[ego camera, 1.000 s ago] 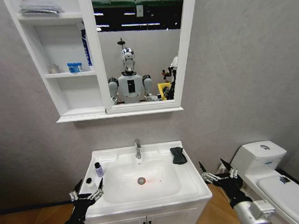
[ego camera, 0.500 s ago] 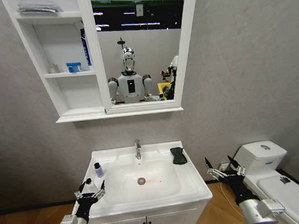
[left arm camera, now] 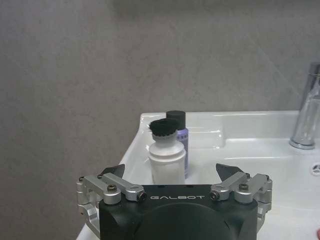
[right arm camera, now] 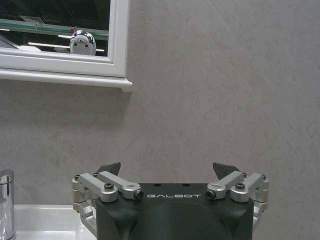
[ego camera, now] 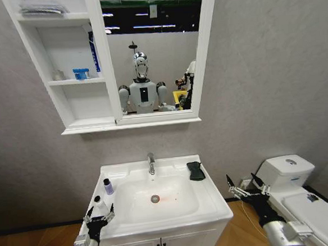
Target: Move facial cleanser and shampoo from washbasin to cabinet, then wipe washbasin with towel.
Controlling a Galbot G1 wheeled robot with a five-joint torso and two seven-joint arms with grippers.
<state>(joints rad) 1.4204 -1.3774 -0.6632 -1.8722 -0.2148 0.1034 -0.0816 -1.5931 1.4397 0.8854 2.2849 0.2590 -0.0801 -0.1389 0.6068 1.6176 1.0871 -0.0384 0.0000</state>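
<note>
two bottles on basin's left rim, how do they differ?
The white bottle is wider and stands nearer the left gripper; the purple bottle is slimmer, behind it. White bottle's black cap looks bristly; purple bottle's is a plain cylinder. Both stand upright on the washbasin.

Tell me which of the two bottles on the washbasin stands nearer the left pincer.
The white bottle with the black cap, right before the open left pincer. The purple bottle stands behind it, toward the wall.

Even, bright indoor light, ceiling strips reflected in the mirror (ego camera: 153,50), soft shadow beneath the cabinet (ego camera: 64,68), frames sharp.
</note>
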